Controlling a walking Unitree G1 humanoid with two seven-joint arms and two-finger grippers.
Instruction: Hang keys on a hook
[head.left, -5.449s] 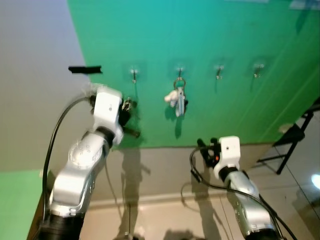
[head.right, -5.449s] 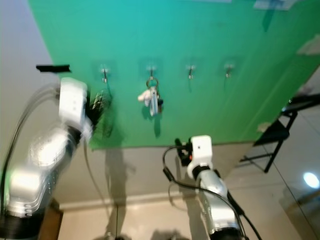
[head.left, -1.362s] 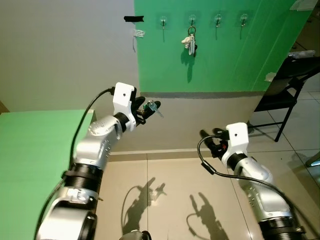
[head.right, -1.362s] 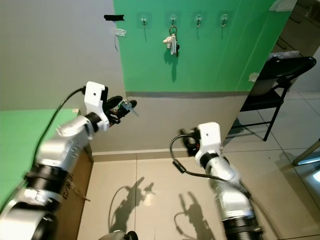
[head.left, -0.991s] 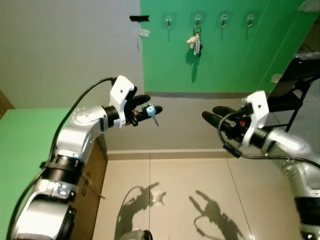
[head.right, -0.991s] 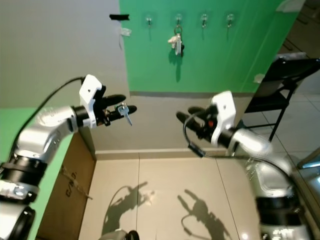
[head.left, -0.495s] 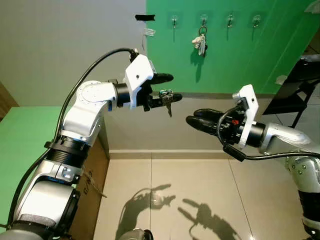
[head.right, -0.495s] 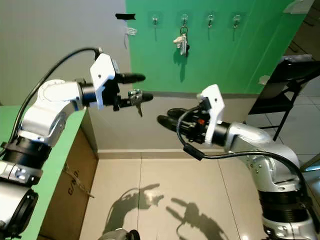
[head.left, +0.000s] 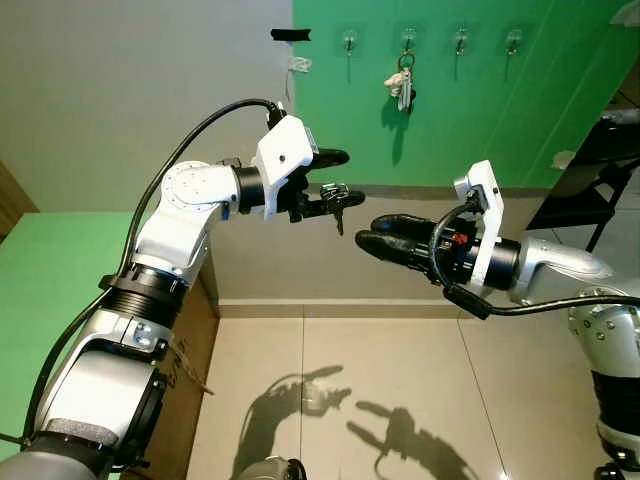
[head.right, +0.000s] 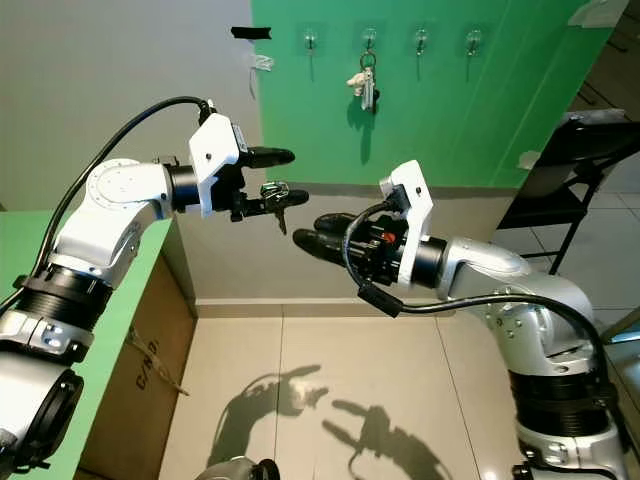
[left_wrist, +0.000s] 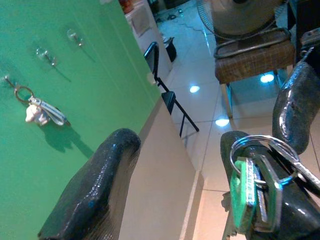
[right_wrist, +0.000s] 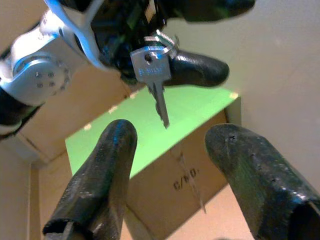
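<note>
Closing in from the right since half a second ago, the right gripper (head.right: 305, 233) stands spread wide just below the keys (head.right: 272, 194), which dangle mid-frame off one finger of the parted left gripper (head.right: 282, 175): seemingly a handover, then the hook (head.right: 419, 38) top centre.

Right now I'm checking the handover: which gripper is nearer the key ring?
Left. The key ring hangs on the lower finger of the left gripper. The right gripper is open, just below and to its right, apart from it.
</note>
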